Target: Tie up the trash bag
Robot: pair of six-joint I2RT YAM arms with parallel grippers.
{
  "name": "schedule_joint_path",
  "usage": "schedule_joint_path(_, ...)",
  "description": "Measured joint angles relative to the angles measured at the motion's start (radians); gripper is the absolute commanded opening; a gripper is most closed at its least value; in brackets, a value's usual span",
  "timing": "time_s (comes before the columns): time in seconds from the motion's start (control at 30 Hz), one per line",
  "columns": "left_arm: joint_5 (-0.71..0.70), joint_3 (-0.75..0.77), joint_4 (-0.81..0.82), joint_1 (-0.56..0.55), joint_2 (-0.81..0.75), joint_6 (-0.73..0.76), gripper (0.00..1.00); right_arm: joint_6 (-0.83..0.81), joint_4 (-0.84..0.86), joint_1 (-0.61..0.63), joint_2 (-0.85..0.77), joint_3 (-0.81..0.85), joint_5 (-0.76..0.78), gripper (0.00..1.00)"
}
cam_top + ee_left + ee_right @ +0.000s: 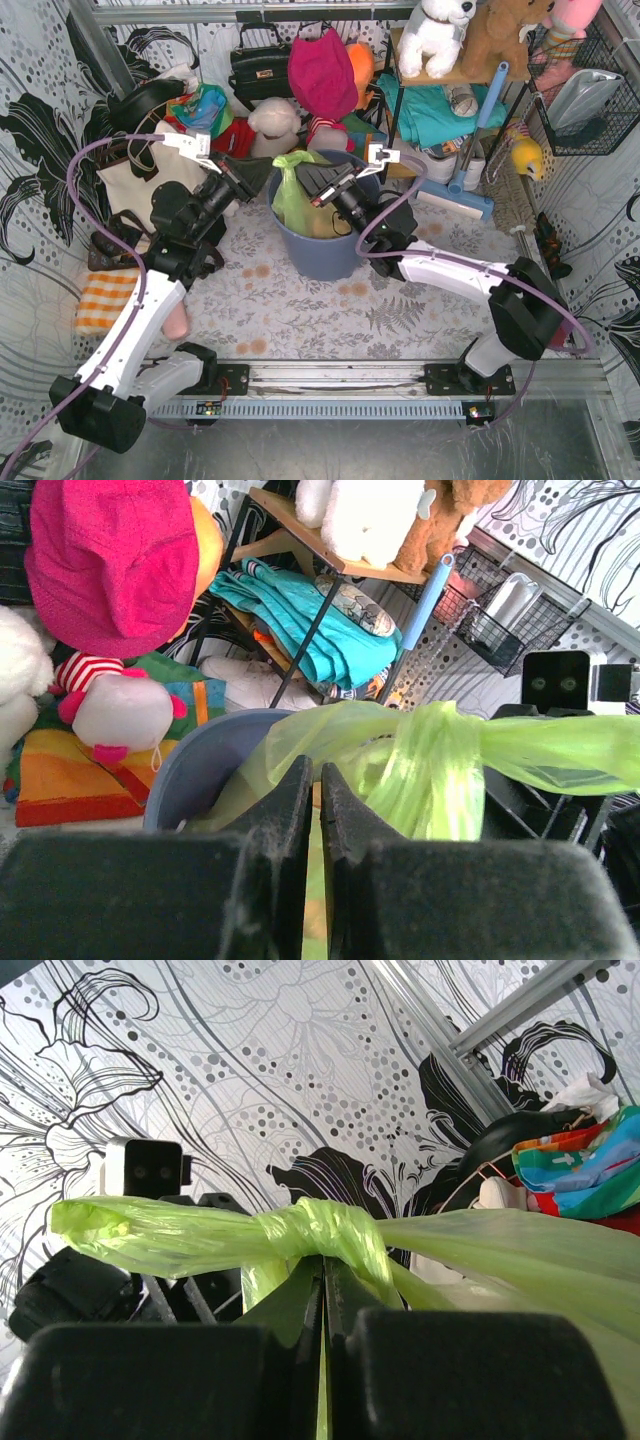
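The right gripper (322, 1268) is closed. Its two black fingers press together on a fold of the trash bag (470, 1245), and a thin line of green film shows in the seam between them. Directly above its fingertips sits the knot (318, 1228), a tight wad of twisted film. One narrow tail runs left from it and a wider web runs right.

The left gripper (316, 775) comes at the bag from the left side. Its jaws stand only a thin slit apart. Green film shows through the slit, but whether any of it is pinched cannot be told.

From above, the bag stands inside the blue-grey bin (322, 255) in the middle of the floral-covered table (300, 320). Its gathered neck rises above the bin's rim between the two grippers.

Beyond the bin, at the far side, lie a pink hat (320, 70), a white-faced plush doll (272, 125) and a black handbag (262, 65). To the far right a shelf (455, 75) carries a white plush toy (435, 35), and a blue-handled squeegee (478, 140) leans against it. A wire basket (590, 100) hangs on the right wall. An orange checked cloth (105, 300) lies at the near left.
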Motion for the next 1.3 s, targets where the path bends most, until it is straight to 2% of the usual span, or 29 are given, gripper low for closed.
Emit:
schedule_joint_path(0.3, -0.029, -0.003, -0.048, 0.000, -0.027, 0.006, 0.16, 0.005, -0.002, 0.000, 0.097, 0.067, 0.000, 0.00)
schedule_joint_path(0.6, -0.031, -0.059, -0.050, 0.000, -0.024, -0.019, 0.13, 0.016, 0.008, 0.000, 0.128, 0.092, 0.000, 0.00)
schedule_joint_path(1.03, 0.116, -0.075, 0.019, -0.039, -0.016, -0.055, 0.11, 0.032, 0.060, 0.000, 0.161, 0.109, 0.000, 0.00)
schedule_joint_path(1.17, 0.138, -0.075, 0.003, -0.051, -0.018, -0.045, 0.12, 0.035, 0.090, -0.001, 0.164, 0.109, -0.014, 0.00)
schedule_joint_path(1.3, 0.101, -0.075, -0.042, -0.054, -0.034, -0.022, 0.18, 0.040, 0.128, 0.000, 0.167, 0.108, -0.041, 0.00)
